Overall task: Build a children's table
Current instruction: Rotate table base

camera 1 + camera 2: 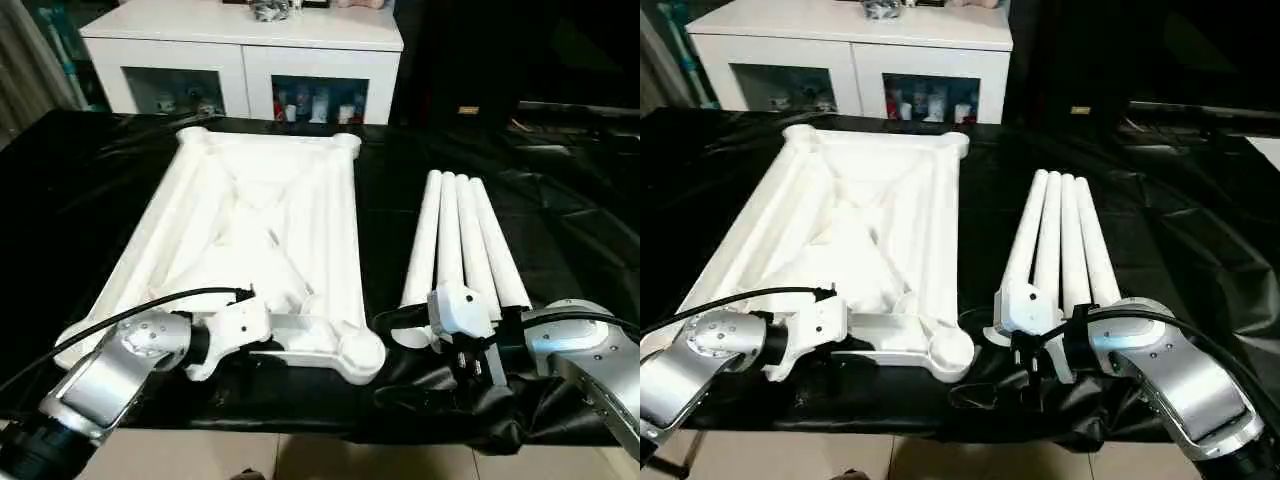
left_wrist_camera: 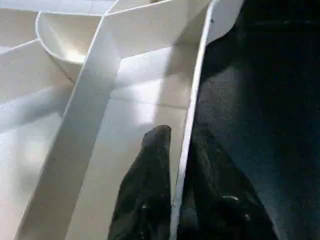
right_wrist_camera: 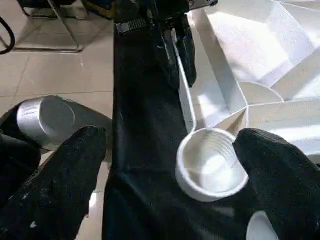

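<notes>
in the left eye view the tabletop (image 1: 255, 235) lies underside up on a black sheet (image 1: 90, 180) over the work surface, its ribs and round corner sockets facing up. four legs (image 1: 462, 240) lie side by side on the sheet to its right, apart from it. the left gripper (image 1: 300, 335) reaches along the tabletop's near rim, next to the near right corner socket (image 1: 360, 355). the right gripper (image 1: 480, 365) sits at the near ends of the legs. a white cabinet (image 1: 240, 55) with glass doors stands behind.

the right eye view gives the same layout.

in the left wrist view the left gripper's two black fingers (image 2: 150, 190) are closed on the thin rim wall (image 2: 192, 115), one on each side.

in the right wrist view the right gripper's fingers (image 3: 280, 170) are spread wide, holding nothing, with the corner socket (image 3: 210, 165) seen between them.
</notes>
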Available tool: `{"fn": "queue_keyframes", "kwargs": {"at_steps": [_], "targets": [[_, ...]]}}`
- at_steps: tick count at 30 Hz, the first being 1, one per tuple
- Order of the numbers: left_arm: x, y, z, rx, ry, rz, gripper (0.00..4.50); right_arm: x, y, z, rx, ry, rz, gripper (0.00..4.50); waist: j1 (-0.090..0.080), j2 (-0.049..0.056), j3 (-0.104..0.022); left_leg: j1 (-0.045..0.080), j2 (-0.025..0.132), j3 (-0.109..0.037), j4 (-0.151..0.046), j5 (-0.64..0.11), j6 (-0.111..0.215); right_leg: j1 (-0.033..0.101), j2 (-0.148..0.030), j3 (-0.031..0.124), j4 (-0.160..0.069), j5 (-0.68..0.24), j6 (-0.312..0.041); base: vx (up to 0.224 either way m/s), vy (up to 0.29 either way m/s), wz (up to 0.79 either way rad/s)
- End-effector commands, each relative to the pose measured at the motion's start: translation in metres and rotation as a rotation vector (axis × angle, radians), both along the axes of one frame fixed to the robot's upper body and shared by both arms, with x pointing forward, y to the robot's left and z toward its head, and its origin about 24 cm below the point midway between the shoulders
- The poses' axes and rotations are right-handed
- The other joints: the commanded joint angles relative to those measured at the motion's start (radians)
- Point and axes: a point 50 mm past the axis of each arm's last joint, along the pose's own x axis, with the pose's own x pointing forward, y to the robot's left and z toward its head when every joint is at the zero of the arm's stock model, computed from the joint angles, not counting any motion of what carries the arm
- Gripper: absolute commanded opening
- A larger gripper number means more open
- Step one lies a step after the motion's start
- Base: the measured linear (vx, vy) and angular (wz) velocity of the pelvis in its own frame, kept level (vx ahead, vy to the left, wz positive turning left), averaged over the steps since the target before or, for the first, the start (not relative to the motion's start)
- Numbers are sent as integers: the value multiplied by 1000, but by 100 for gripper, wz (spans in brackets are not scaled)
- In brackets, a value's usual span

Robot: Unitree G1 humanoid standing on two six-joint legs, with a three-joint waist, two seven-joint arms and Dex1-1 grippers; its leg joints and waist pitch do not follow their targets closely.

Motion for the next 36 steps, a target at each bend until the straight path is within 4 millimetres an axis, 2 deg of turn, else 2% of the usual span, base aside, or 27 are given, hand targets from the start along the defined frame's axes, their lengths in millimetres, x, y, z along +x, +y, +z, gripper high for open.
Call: {"fn": "queue_keyframes", "kwargs": {"at_steps": [1, 2, 6, 10, 13, 19, 24, 27, 32, 36], "targets": [[10, 11, 0, 47, -59, 102, 43, 0, 3, 5, 0, -38, 14, 450, 1, -2, -45, 18, 73, -28, -104, -227, 18, 24, -76, 47, -83, -101, -235, 0, 0, 0], [16, 14, 1, 52, -97, 143, 27, 1, 4, 5, 0, -47, 7, 450, -3, -3, -45, 16, 72, -28, -103, -219, 19, 26, -76, 47, -82, -88, -237, 0, 0, 0], [24, 19, 1, 71, -141, 183, 14, 5, 4, 5, -4, -71, -11, 450, -16, -5, -47, 11, 70, -29, -102, -202, 27, 30, -75, 45, -81, -77, -237, 0, 0, 0], [29, 22, 2, 73, -193, 197, 2, 8, 4, 4, -7, -91, -29, 450, -25, -7, -50, 12, 68, -26, -95, -158, 52, 30, -73, 44, -79, -21, -251, 0, 0, 0], [32, 23, 3, 58, -234, 178, 0, 11, 4, 4, -7, -103, -37, 450, -22, -7, -50, 14, 69, -24, -94, -140, 69, 28, -72, 43, -78, 2, -260, 0, 0, 0], [39, 27, 7, 0, -300, 120, 0, 14, 3, 5, -11, -123, -46, 450, -12, -9, -48, 18, 72, -20, -97, -175, 54, 24, -73, 45, -80, -50, -251, 0, 0, 0], [46, 27, 12, -27, -332, 84, 0, 16, 3, 5, -15, -134, -51, 450, -8, -8, -52, 19, 73, -16, -95, -156, 50, 23, -75, 46, -77, -31, -243, 0, 0, 0], [50, 20, 14, -75, -357, 51, 0, 15, 4, 4, -15, -137, -51, 450, -4, -6, -53, 19, 75, -15, -94, -137, 53, 23, -75, 45, -73, 10, -249, 0, 0, 0], [48, 6, 13, -134, -354, -2, 0, 15, 3, 4, -17, -139, -54, 450, 14, -5, -55, 20, 77, -11, -91, -120, 63, 22, -77, 46, -70, 35, -253, 0, 0, 0], [43, -4, 11, -176, -339, -47, 0, 14, 3, 4, -18, -139, -56, 450, 21, -3, -54, 21, 78, -10, -92, -133, 60, 20, -77, 46, -72, 1, -247, 0, 0, 0]]}}
